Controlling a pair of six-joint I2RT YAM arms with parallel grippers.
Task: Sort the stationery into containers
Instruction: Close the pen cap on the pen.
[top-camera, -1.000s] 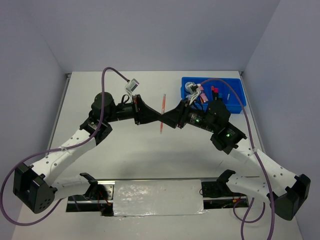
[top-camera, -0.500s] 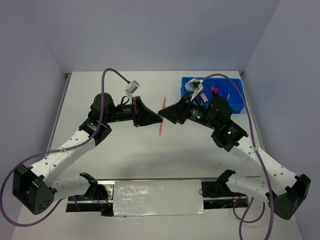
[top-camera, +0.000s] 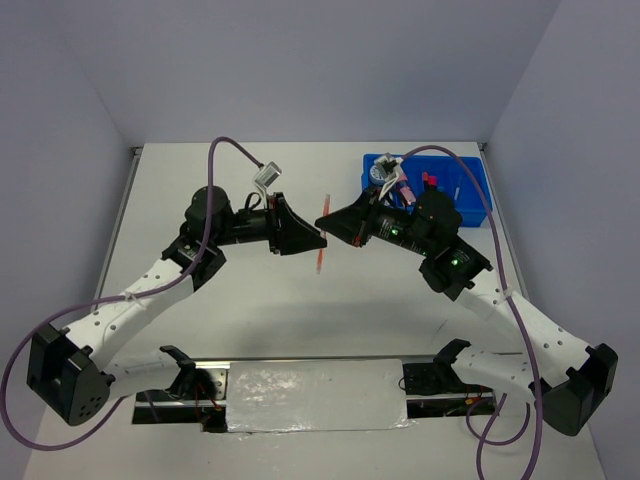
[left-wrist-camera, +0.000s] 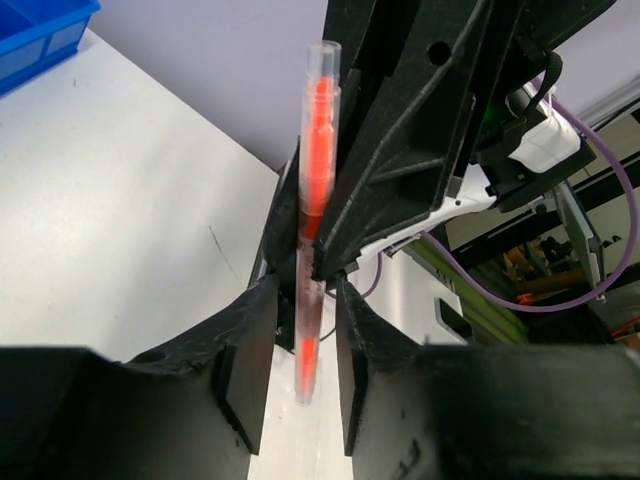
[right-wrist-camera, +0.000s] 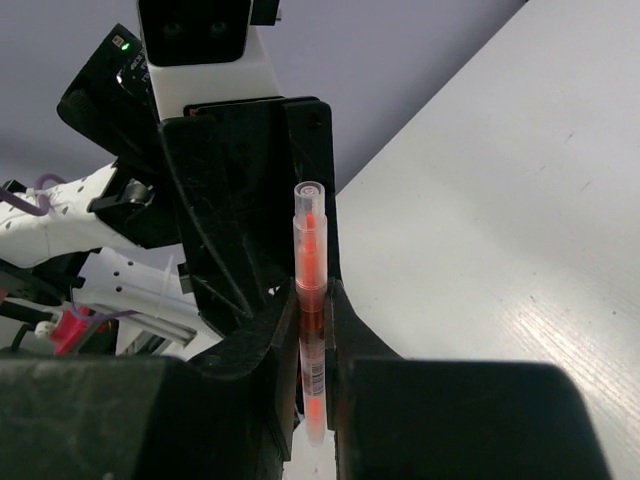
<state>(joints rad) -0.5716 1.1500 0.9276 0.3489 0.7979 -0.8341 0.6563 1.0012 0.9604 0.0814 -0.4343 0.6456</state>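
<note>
As right claw (right-wrist-camera: 312, 312) grips, one orange pen (right-wrist-camera: 309, 245)

A second ago the black two-finger left gripper (left-wrist-camera: 303, 300) was clamped on the thin orange pen with the clear plastic barrel (left-wrist-camera: 312, 230). Now its jaws have come apart, and there is a gap on either side of the pen. The black right gripper (right-wrist-camera: 311, 310), which stood wider and lower then, has lifted a little and moved in from the opposite side. It has pinched shut on the pen, just above the left gripper's fingers.
</note>
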